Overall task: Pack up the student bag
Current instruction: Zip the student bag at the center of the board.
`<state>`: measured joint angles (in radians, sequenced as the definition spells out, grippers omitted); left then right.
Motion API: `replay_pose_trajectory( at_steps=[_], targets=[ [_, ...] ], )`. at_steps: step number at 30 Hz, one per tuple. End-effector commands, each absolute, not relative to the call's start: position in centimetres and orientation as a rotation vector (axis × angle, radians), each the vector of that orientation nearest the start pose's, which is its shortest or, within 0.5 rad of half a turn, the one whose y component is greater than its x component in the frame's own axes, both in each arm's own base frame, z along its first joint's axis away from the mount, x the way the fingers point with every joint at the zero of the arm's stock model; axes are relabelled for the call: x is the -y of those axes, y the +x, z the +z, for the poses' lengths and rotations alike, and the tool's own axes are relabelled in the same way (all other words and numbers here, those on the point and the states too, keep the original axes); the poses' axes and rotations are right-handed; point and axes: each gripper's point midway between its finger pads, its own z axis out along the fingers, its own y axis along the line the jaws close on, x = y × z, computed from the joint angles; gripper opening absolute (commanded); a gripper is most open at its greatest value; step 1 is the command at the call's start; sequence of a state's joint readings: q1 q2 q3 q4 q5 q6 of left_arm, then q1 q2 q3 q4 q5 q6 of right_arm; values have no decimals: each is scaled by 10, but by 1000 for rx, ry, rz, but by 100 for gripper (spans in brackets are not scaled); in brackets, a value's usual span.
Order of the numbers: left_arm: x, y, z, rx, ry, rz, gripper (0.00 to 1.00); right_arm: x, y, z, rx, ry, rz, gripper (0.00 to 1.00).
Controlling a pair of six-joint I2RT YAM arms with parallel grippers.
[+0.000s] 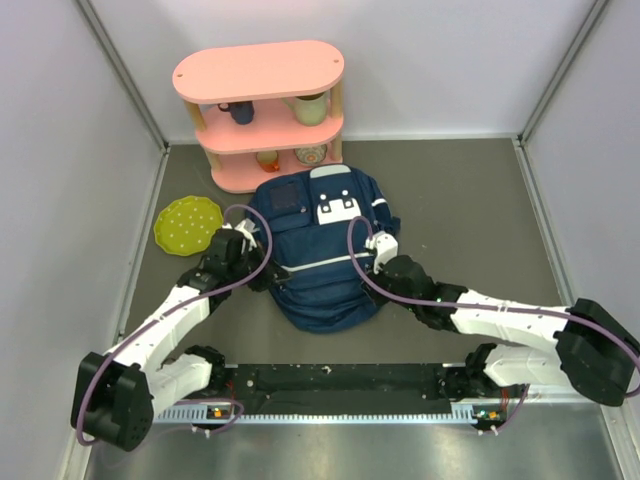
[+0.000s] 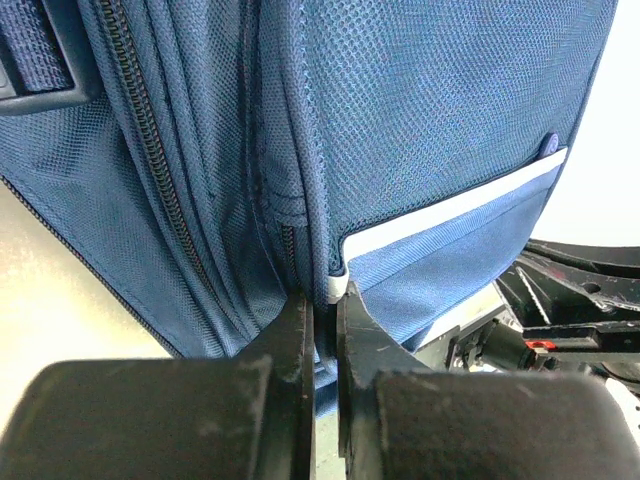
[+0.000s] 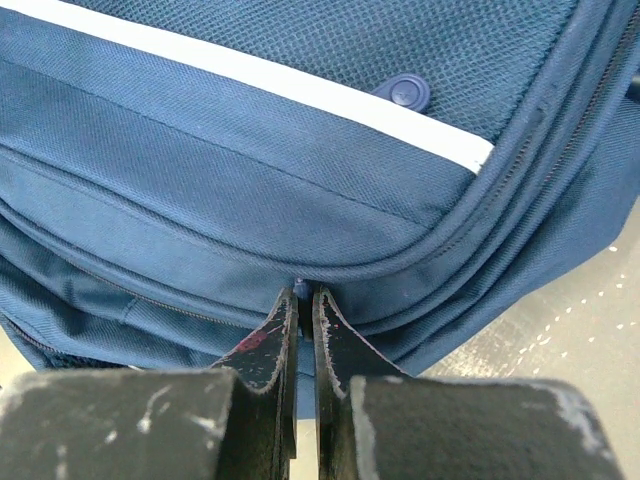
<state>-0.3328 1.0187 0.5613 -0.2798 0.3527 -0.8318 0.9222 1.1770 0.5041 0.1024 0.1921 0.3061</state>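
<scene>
The student bag (image 1: 325,250) is laid mid-worktop (image 1: 470,200), long axis running near edge to far. Its left seam is pinched by the left end effector (image 2: 322,300), its right side by the right end effector (image 3: 304,292).

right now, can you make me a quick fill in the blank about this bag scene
The left fingers and right fingers are both ___ on the student bag.
The bag's stripe is ___.
The shelf behind the bag is ___.
In the top view, the plate lies to the bag's ___.
Missing words: shut, white, pink, left.
</scene>
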Motion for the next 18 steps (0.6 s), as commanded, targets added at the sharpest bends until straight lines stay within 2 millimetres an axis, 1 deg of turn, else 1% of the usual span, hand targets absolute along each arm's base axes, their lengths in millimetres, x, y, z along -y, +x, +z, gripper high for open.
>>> replay_pose_trajectory(
  at_steps=[1,3,4,6,9,10,11,14,15,17,18],
  targets=[
    [143,247,109,-2401,-395,-770,0,-207,254,98,-2042,-397,280,0],
    [136,248,110,-2402,-391,-742,0,-205,252,97,-2044,-402,276,0],
    [135,250,113,-2396,-390,-736,0,-205,251,103,-2032,-402,296,0],
    [131,249,112,-2406,-381,-722,0,-207,249,109,-2020,-403,315,0],
    [127,249,111,-2420,-369,-690,0,-201,251,112,-2018,-393,278,0],
    [127,250,113,-2418,-355,-693,0,-196,254,110,-2020,-380,245,0],
    [127,249,113,-2424,-344,-690,0,-197,256,106,-2027,-380,240,0],
    [126,247,113,-2434,-312,-682,0,-200,267,109,-1995,-353,241,0],
    [127,246,113,-2437,-299,-687,0,-199,272,111,-1984,-343,236,0],
    [125,243,111,-2453,-277,-674,0,-200,284,122,-1944,-303,238,0],
    [124,243,111,-2460,-272,-667,0,-198,292,123,-1932,-290,217,0]
  ],
)
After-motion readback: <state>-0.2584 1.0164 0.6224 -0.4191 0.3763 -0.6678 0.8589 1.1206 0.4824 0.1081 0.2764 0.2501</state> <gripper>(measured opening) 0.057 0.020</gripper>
